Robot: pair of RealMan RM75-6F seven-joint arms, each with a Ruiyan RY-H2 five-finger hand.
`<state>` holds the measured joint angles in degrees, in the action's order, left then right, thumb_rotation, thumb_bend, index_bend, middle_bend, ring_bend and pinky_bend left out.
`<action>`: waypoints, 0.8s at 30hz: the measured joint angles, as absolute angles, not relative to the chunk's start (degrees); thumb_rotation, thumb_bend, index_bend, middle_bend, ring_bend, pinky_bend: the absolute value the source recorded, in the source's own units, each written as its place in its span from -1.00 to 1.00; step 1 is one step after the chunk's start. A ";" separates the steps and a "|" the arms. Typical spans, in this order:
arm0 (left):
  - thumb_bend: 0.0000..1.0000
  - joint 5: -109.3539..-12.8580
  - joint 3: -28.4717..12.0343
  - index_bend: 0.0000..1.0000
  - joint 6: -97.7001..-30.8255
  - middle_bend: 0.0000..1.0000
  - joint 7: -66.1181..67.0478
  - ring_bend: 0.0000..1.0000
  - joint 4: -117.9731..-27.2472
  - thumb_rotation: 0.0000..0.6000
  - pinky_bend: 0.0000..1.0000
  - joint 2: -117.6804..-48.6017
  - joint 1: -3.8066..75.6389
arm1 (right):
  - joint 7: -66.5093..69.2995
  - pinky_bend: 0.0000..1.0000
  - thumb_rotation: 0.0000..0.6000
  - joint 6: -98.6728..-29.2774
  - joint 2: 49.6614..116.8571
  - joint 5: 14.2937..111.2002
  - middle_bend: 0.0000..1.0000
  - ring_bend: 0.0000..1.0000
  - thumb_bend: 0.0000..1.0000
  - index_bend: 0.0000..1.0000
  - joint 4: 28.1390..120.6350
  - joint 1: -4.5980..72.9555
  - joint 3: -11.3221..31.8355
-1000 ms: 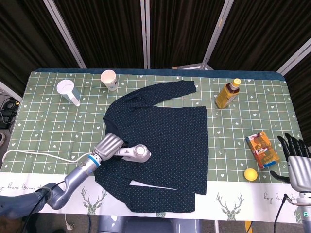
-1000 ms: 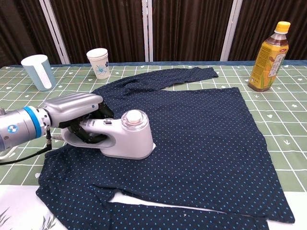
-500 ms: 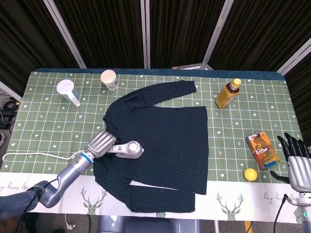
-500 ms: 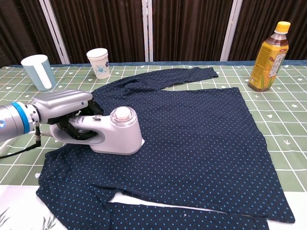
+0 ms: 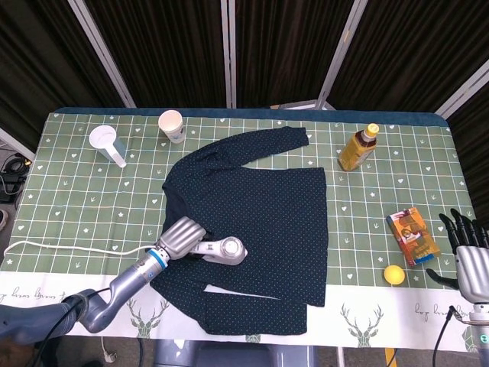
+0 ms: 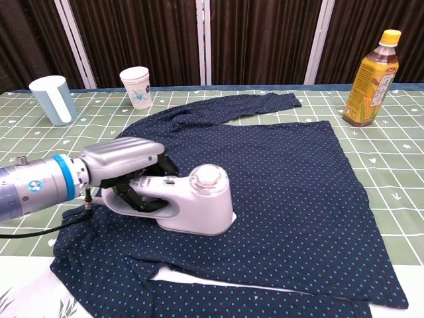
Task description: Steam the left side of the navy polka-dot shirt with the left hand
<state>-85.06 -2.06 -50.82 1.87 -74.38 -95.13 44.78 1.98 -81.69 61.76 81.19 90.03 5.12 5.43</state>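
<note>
Chest view, left hand (image 6: pixel 122 159) clamped on steamer handle (image 6: pixel 189 205), steamer flat on navy polka-dot shirt (image 6: pixel 285 172), right hand (image 5: pixel 466 256) fingers apart, holding nothing.

— What can't we see?
— The left hand (image 6: pixel 122 159) covers the steamer (image 6: pixel 192 205) handle, so part of the handle is hidden.
— And the right hand (image 5: pixel 467 256)?
— Cut off by the picture's edge.
— The shirt (image 6: pixel 265 179)?
— Its bottom runs off the chest picture.

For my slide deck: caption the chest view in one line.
Left hand presses a white steamer onto the navy polka-dot shirt spread on the green checked table.
</note>
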 measured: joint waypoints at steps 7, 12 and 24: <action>0.44 -83.05 -3.50 0.85 -49.11 0.69 5.70 0.61 -75.66 1.00 0.94 -97.59 46.25 | 2.15 -1.00 1.00 -81.78 61.68 81.39 -1.00 -1.00 -1.00 -1.00 90.03 5.07 5.37; 0.44 -81.93 -3.70 0.85 -48.78 0.69 6.90 0.61 -75.56 1.00 0.94 -98.47 46.31 | 2.27 -1.00 1.00 -81.74 61.67 81.28 -1.00 -1.00 -1.00 -1.00 89.92 5.04 5.39; 0.44 -81.52 -2.74 0.85 -49.11 0.69 7.36 0.61 -77.32 1.00 0.95 -93.51 45.36 | 1.58 -1.00 1.00 -81.88 61.83 81.57 -1.00 -1.00 -1.00 -1.00 90.20 5.07 5.30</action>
